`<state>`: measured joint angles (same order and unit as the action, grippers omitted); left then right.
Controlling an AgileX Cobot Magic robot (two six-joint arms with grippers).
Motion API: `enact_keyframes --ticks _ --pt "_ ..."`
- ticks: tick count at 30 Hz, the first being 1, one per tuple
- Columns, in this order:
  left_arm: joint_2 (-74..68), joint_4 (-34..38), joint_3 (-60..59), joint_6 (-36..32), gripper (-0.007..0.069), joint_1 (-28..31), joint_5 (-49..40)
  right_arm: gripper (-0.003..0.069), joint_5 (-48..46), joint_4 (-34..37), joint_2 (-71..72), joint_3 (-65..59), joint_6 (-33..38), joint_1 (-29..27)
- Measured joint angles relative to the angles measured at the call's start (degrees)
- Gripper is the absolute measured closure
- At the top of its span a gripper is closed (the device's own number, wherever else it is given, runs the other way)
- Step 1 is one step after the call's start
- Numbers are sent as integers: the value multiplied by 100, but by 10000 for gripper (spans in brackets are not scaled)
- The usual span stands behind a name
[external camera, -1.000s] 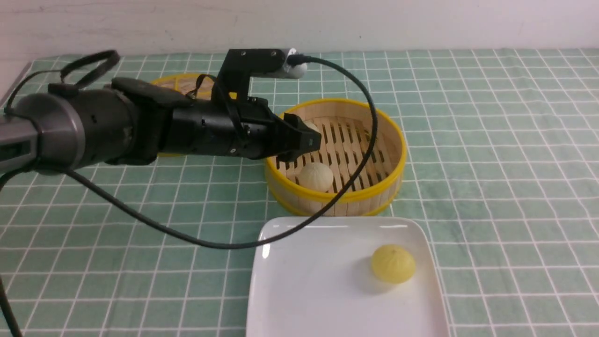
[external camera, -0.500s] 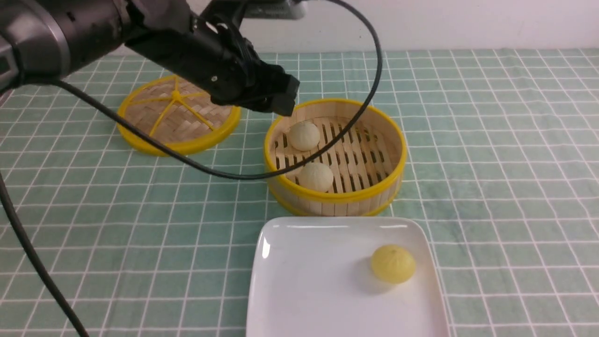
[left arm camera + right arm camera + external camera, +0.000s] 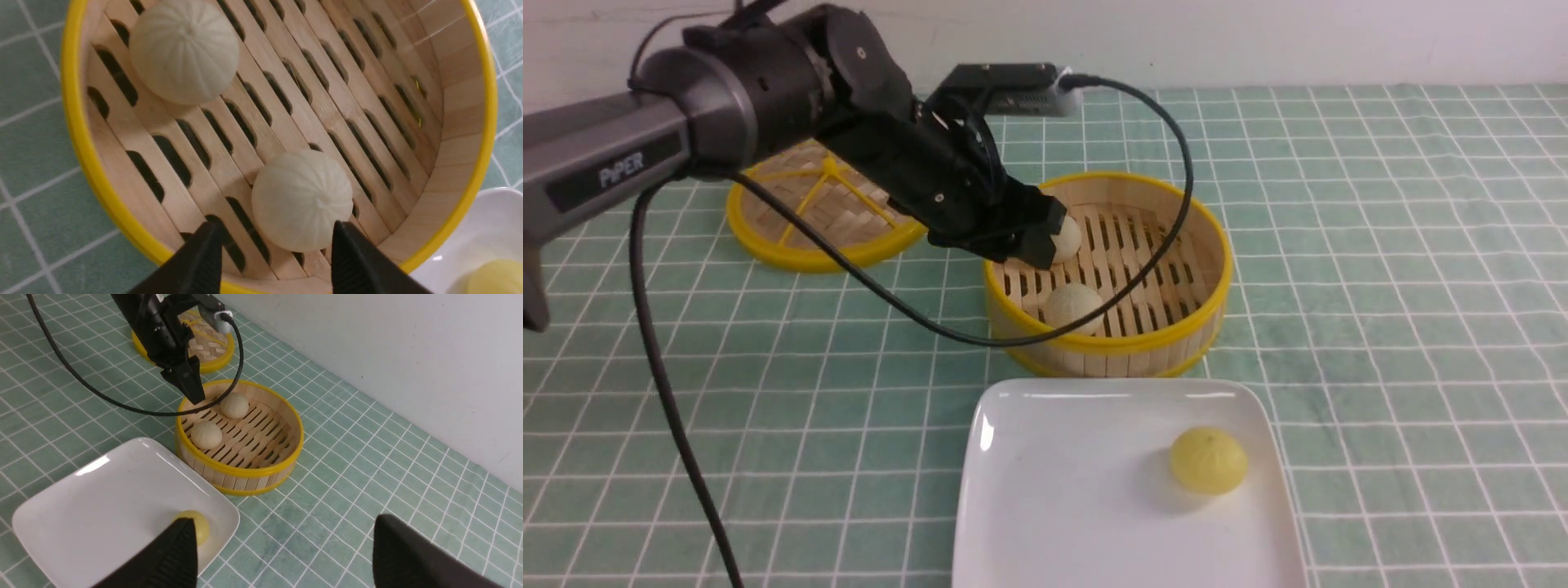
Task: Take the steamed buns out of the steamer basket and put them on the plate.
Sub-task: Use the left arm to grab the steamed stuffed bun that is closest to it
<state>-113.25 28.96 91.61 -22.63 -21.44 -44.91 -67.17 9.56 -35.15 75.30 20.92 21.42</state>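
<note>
The steamer basket (image 3: 1143,341) holds two pale steamed buns, a near one (image 3: 1074,309) and a far one (image 3: 1068,237) partly hidden by my left gripper (image 3: 1036,238). That gripper hangs open above the basket's back-left part, touching neither bun. In the left wrist view, the near bun (image 3: 301,200) shows between the fingertips (image 3: 354,261) and the far bun (image 3: 184,51) lies beyond. A yellow bun (image 3: 1209,460) sits on the white plate (image 3: 1054,490). My right gripper (image 3: 282,518) is open and empty, high over the cloth beside the plate (image 3: 102,498).
The flat woven lid (image 3: 825,212) lies on the green checked cloth to the left of the basket, behind my left arm. The arm's black cable (image 3: 915,314) droops across the cloth and over the basket's front rim. A wall runs along the table's far edge.
My left arm dipped its open gripper over the basket, now covering part of the far bun. The buns have not moved.
</note>
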Motion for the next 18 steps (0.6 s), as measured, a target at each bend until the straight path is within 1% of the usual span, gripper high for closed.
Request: enact_keyframes --ticks 3,7,14,15,16,18 --pt "-180 447 0 -471 238 0 5 100 0 0 0 0 0 0" --pt "-290 812 0 -993 238 0 0 100 0 0 0 0 0 0" --pt "-290 911 0 -1264 238 -7 0 102 0 0 0 0 0 0" --pt "-290 905 0 -1464 238 -53 24 102 0 0 0 0 0 0" --pt "-290 904 0 -1490 238 -60 30 103 0 0 0 0 0 0" --pt "-295 869 0 -1748 238 -192 82 107 0 6 0 0 0 0"
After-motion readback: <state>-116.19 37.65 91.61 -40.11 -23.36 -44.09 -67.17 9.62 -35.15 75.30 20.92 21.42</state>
